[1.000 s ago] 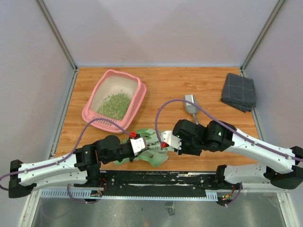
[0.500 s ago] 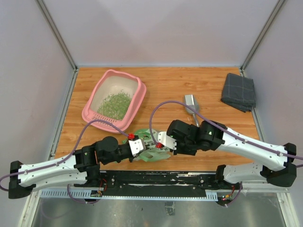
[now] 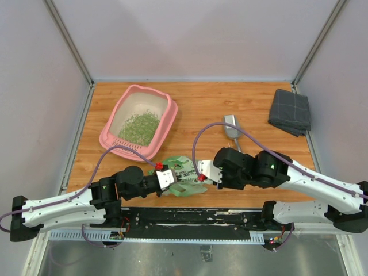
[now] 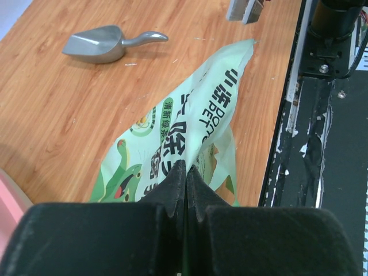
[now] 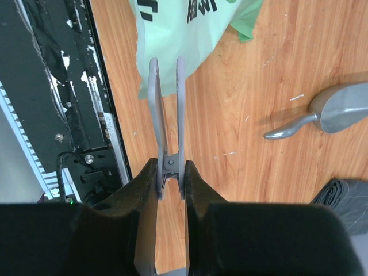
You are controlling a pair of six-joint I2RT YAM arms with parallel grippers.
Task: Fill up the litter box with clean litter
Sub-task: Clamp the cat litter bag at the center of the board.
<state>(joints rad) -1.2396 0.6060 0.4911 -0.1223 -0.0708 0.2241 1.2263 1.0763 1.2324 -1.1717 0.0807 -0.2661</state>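
1. Top view:
   - The litter box [image 3: 154,92] sits at the far left of the table [image 3: 207,103].
   - Inside it the clean litter [image 3: 140,127] lies in a loose heap over the middle and near part; the far part of the floor shows bare cream.
   - A green printed bag [image 3: 185,179] lies crumpled at the near edge, between the left gripper [image 3: 171,177] and the right gripper [image 3: 202,172].
   - A grey scoop [image 3: 232,126] lies right of centre; a grey folded cloth [image 3: 290,111] lies at the far right.

2. Left wrist view:
   - The left gripper [image 4: 186,169] is clenched on a fold of the bag [image 4: 195,115], its jaws pressed together.
   - The scoop [image 4: 98,45] lies beyond on the wood, its bowl bare metal.
   - A pink corner of the litter box [image 4: 6,198] shows at the edge.

3. Right wrist view:
   - The right gripper [image 5: 171,167] grasps a grey clip [image 5: 153,98] at its hinge.
   - The clip's two bars stand apart, with their tips over the bag's [image 5: 184,29] edge; whether they touch it I cannot tell.
   - The scoop [image 5: 339,112] and the cloth [image 5: 345,198] lie to one side.
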